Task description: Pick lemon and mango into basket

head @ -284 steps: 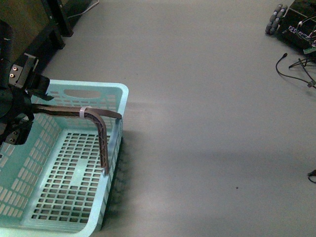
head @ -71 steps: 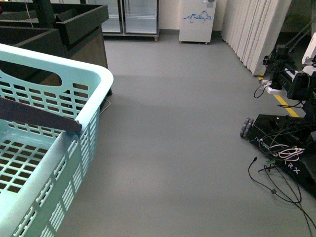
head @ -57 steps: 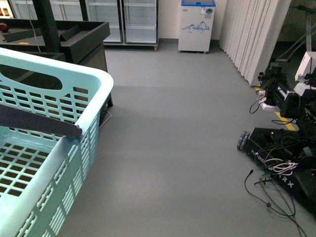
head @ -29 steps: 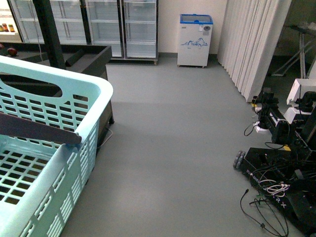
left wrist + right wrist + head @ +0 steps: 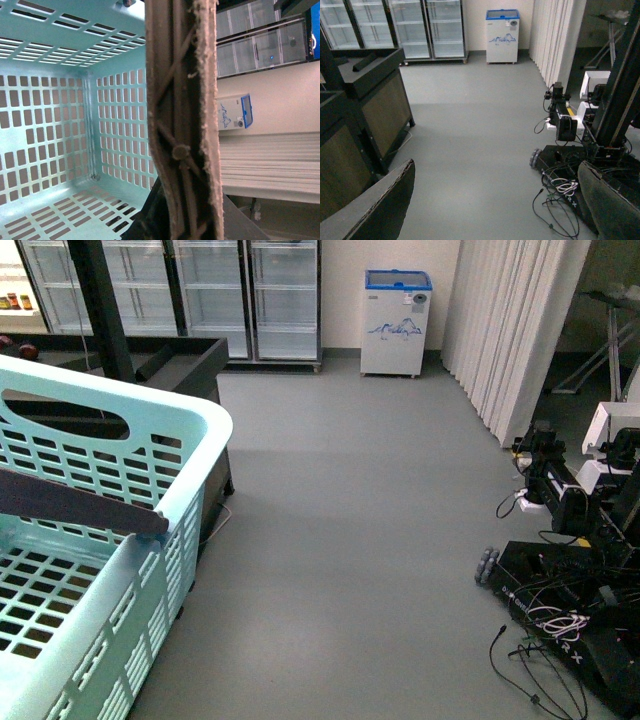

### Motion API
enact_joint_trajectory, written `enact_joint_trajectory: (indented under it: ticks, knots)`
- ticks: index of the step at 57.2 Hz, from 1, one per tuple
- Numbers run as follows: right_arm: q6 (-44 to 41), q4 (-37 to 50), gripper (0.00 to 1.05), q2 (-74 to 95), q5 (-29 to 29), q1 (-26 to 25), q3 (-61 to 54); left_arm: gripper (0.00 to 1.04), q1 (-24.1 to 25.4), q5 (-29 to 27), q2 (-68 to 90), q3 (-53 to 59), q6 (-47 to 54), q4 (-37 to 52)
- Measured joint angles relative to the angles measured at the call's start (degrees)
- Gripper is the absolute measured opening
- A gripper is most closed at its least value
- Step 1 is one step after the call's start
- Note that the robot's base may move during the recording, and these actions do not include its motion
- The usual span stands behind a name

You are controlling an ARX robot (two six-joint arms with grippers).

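Clearly the basket (image 5: 190, 412) fills the front view's left side. Its brown handle (image 5: 182, 125) runs close across the left wrist camera, clasped. The left gripper's fingers are mostly hidden, but it grips the handle. The right gripper (image 5: 495, 210) gapes wide, empty, above the grey floor (image 5: 470, 140).

Basket (image 5: 205, 430), cut off by the front view's left and lower edges, its handle (image 5: 90, 506) likewise running off leftward; in the left wrist view this handle masks the basket wall behind it; shelf items (image 5: 12, 300) beyond the basket are too small to identify.
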State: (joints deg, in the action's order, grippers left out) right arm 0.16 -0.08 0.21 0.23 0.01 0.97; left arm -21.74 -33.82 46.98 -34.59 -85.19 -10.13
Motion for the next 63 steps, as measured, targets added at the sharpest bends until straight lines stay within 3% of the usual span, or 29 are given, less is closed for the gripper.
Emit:
enact_joint_trajectory:
  ticks: [63]
  knots:
    - [0.0, 0.0, 0.96, -0.04, -0.22, 0.0, 0.0, 0.06, -0.17, -0.13, -0.11, -0.09, 0.07, -0.02]
